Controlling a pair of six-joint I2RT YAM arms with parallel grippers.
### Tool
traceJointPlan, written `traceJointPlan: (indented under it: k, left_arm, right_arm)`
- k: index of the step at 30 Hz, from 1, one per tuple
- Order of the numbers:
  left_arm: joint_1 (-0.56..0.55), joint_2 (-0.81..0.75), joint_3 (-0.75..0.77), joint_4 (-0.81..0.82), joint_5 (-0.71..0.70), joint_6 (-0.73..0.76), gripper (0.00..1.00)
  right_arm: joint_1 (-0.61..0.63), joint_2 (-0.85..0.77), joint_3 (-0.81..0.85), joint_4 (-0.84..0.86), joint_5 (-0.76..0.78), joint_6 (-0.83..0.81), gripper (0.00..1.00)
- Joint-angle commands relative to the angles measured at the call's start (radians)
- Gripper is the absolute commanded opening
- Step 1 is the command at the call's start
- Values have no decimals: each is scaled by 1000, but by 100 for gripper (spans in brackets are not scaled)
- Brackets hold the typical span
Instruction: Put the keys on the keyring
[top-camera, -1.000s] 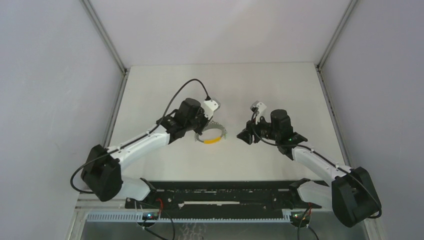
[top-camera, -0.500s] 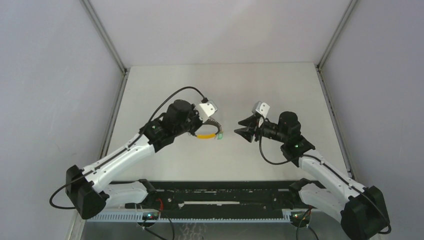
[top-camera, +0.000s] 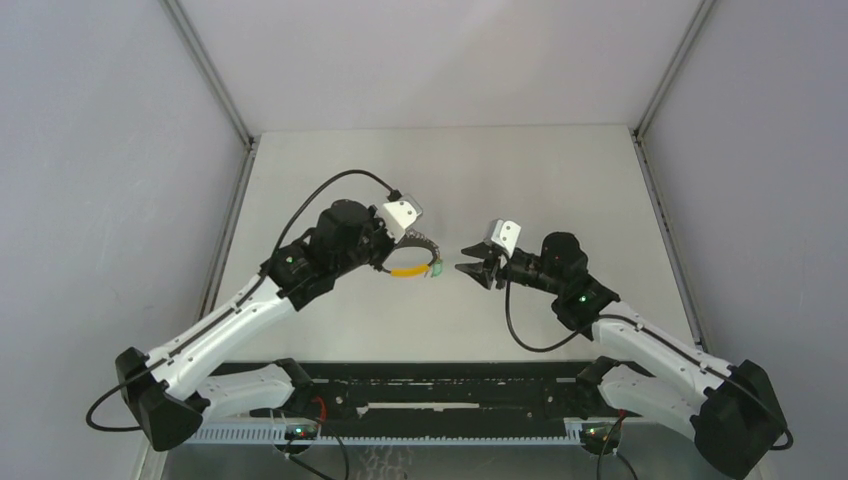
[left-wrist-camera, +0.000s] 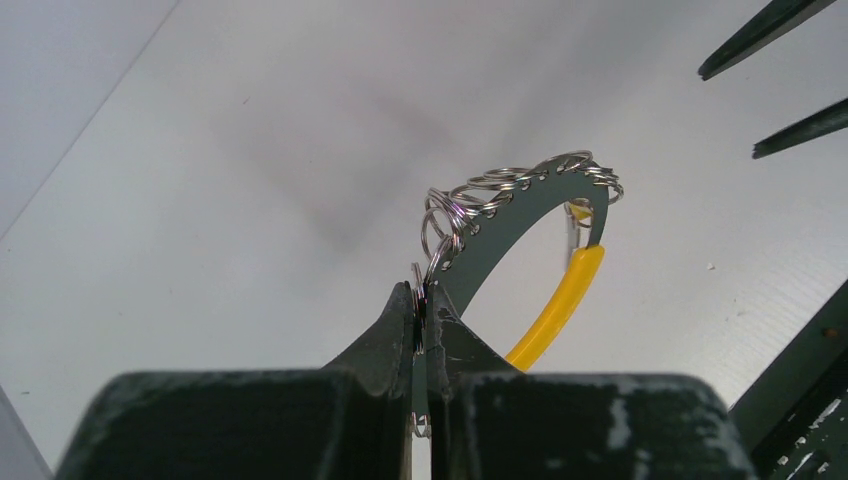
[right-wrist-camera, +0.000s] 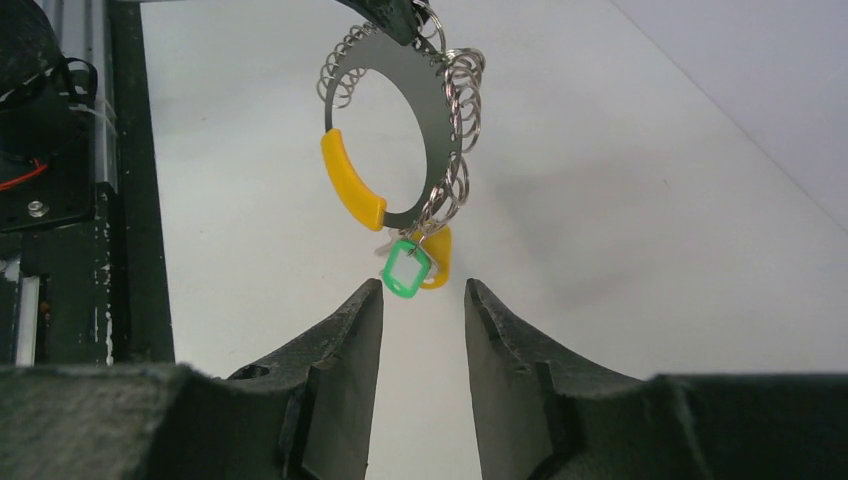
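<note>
The keyring (top-camera: 420, 262) is a flat grey metal ring with several small wire loops on its rim and a yellow sleeve (right-wrist-camera: 350, 180). My left gripper (left-wrist-camera: 422, 292) is shut on its rim (left-wrist-camera: 500, 225) and holds it upright above the table. The green key (right-wrist-camera: 406, 270) and the yellow key (right-wrist-camera: 438, 255) hang together from the ring's lowest part (right-wrist-camera: 435, 110). My right gripper (right-wrist-camera: 424, 285) is open and empty. It points at the ring, with the green key just past its fingertips. In the top view it (top-camera: 462, 258) faces the ring from the right.
A black rail (top-camera: 450, 385) runs along the table's near edge and shows at the left of the right wrist view (right-wrist-camera: 60, 150). Grey walls and metal posts (top-camera: 215, 80) close in the white table (top-camera: 450, 170).
My left gripper has lifted the keyring higher above the table and drawn it slightly left. My right gripper has swung left towards it and levelled out with its jaws open.
</note>
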Motion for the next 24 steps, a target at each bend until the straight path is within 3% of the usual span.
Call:
traceJointPlan:
  k: [1,24]
  left_arm:
    - [-8,-37,70,27,27,-32,0]
    - [-22,-60,65,42,70,-64,0]
  right_arm:
    - [19,27,7,85,27,-29,36]
    - [64,142,7,187,35,41,35]
